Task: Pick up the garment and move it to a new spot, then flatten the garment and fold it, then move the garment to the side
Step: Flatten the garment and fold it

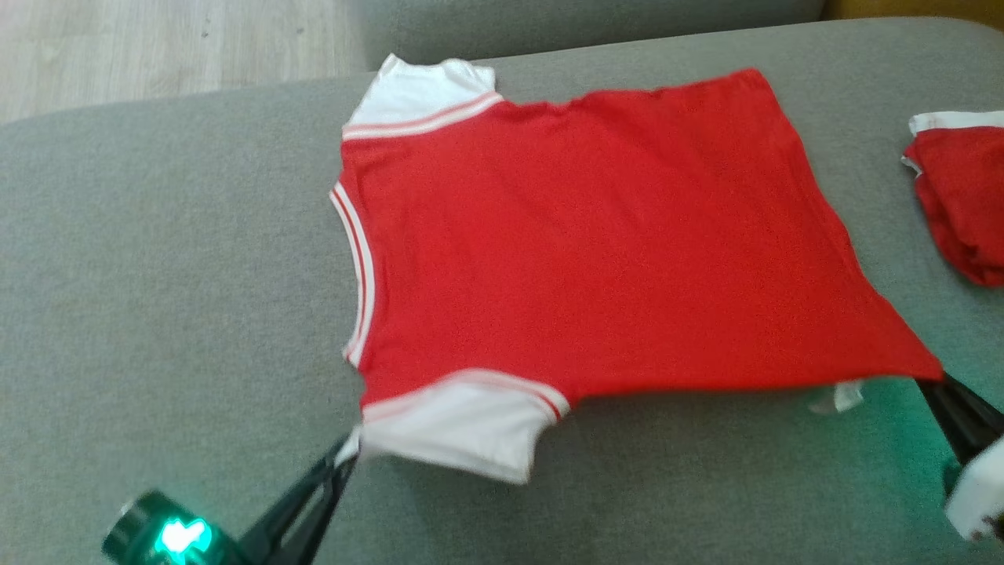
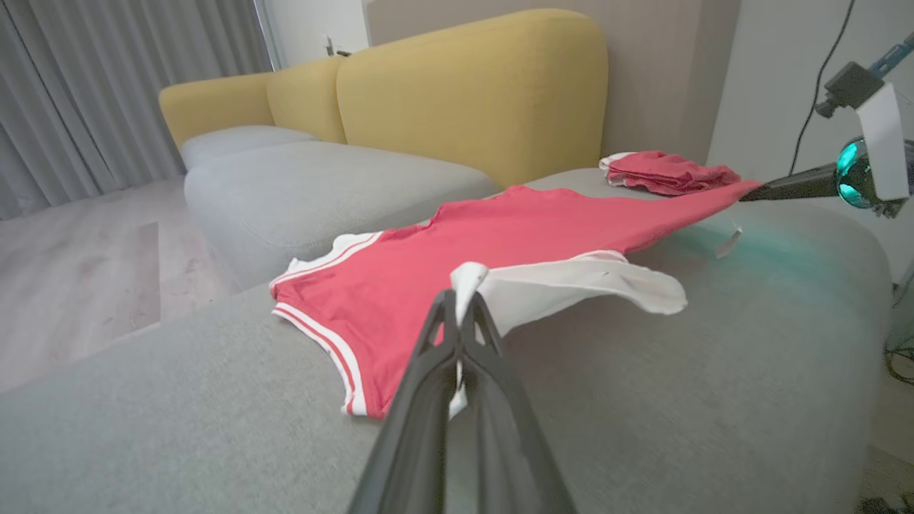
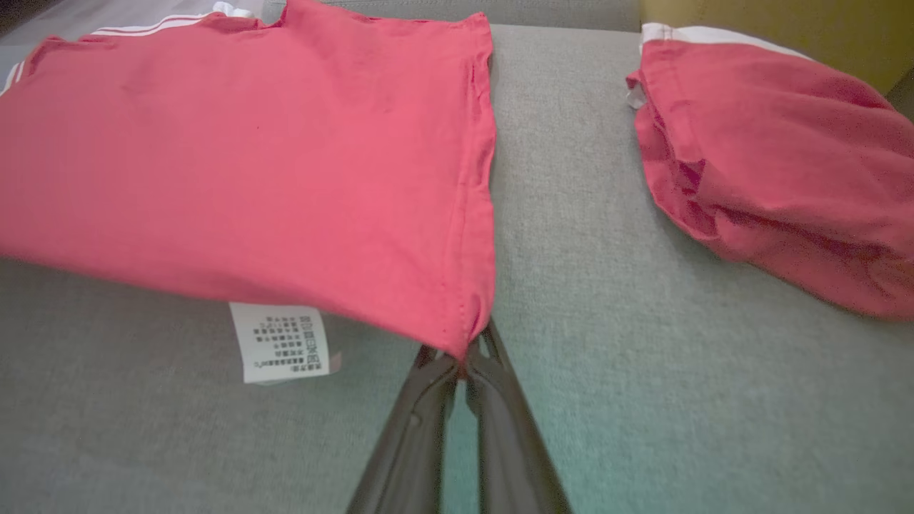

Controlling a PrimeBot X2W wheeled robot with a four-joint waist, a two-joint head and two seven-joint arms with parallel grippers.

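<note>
Dark fingers of the left gripper rise over the near edge of the grey cushion, clenched on the tip of the shirt's near white sleeve (in the left wrist view a pinch of white cloth pokes out between them). Toward the cushion's near right corner, the right gripper is closed tight on the shirt's near hem corner, the red cloth drawn to a point at its tips.

Between the two grips the shirt lies spread red side up across the middle of the cushion, collar toward the left edge and hem toward the right. Its far side rests on the cushion. Its near side is raised off it, with the sleeve hanging free and a white label dangling below the lifted hem.

Near the cushion's right edge, apart from the shirt, sits a bundled red garment with white trim. A yellow backrest stands behind it at the far side.
</note>
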